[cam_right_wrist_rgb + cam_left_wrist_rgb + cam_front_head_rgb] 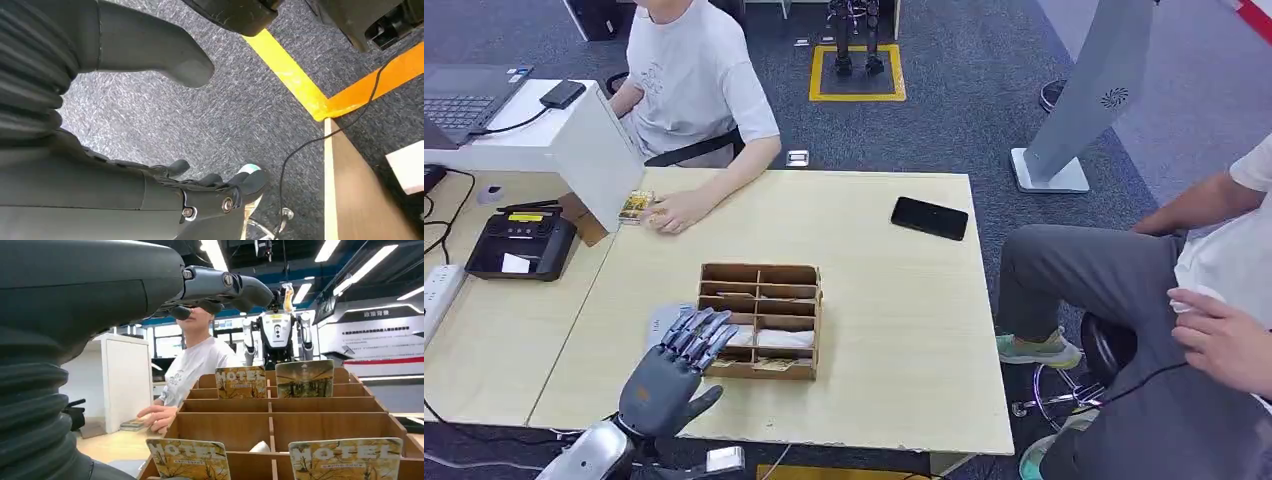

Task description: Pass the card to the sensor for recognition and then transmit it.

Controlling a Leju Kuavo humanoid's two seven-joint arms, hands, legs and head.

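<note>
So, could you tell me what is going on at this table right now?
The robot's left hand hovers open, holding nothing, at the left side of a wooden card rack, whose slots hold hotel cards. No card has been picked yet. Its right hand hangs over the carpet. A seated person rests a hand on a card beside the white box.

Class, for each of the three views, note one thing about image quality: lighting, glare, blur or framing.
Head view: even, soft light, the wooden card box sharp, faint shadows. Left wrist view: bright ceiling strip lights glare overhead; the left hand looms dark and close, yet the hotel cards read clearly. Right wrist view: the right hand fills the near field, dim against the grey carpet.
</note>
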